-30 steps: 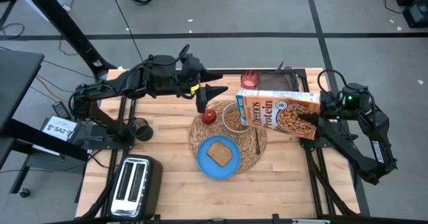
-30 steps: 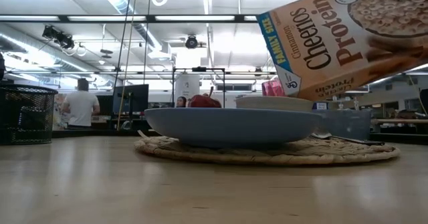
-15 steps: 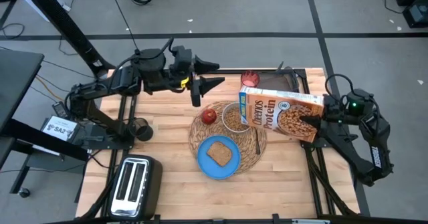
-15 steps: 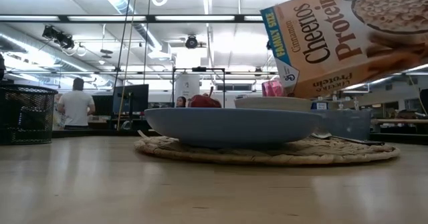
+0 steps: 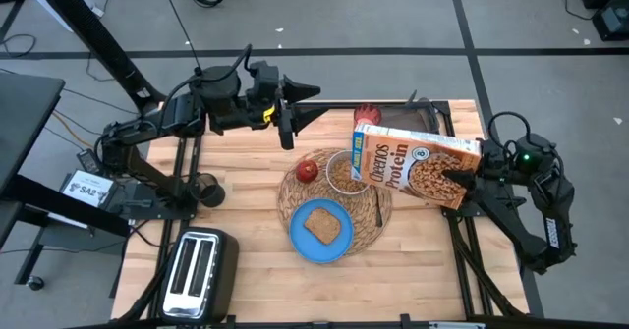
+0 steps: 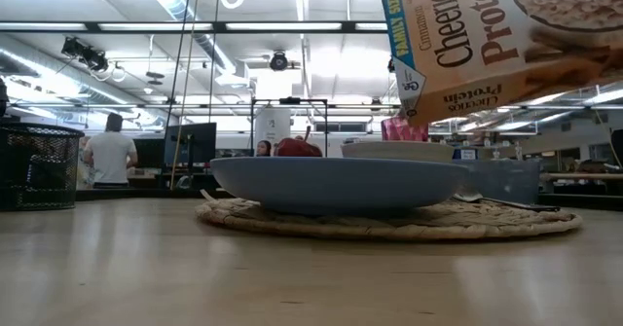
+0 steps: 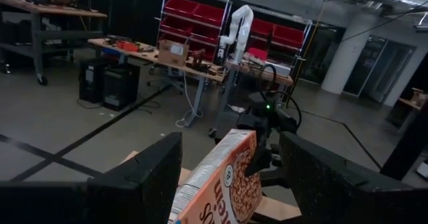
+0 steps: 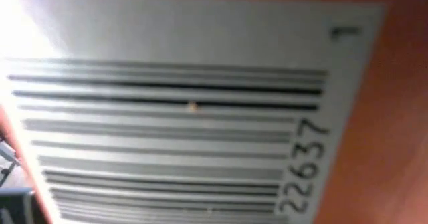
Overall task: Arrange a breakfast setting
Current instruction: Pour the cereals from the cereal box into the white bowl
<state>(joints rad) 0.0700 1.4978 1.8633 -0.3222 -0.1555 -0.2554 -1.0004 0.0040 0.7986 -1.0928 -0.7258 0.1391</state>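
Note:
The orange Cheerios box (image 5: 413, 167) hangs tilted in the air, and my right gripper (image 5: 457, 178) is shut on its right end. Its left end is above the small white bowl (image 5: 343, 173), which holds cereal. The bowl, the red apple (image 5: 308, 170), the metal spoon (image 5: 378, 207) and the blue plate (image 5: 321, 233) with the toast slice (image 5: 321, 226) rest on the round straw placemat (image 5: 291, 203). The pink glass (image 5: 367, 116) stands behind them. My left gripper (image 5: 300, 113) is open, raised near the far edge, empty. My right gripper holds the box by its bottom end, the barcode face (image 8: 194, 103) filling its wrist view. One dark finger (image 5: 452, 176) lies on the printed front near that end. It comes level from the table's right. The box is lifted clear, with its top end lower, over the bowl.
A silver toaster (image 5: 197, 268) stands at the near left corner. A dark tray (image 5: 418, 121) lies at the far edge behind the box. A black mesh basket (image 6: 37, 165) shows at the left in the low view. Bare wood lies at the near right.
My left gripper has risen and drawn back from the apple toward the far edge, staying open. My right gripper has lifted the box a little and drawn it slightly toward the table's right edge; its low corner now sits higher above the bowl.

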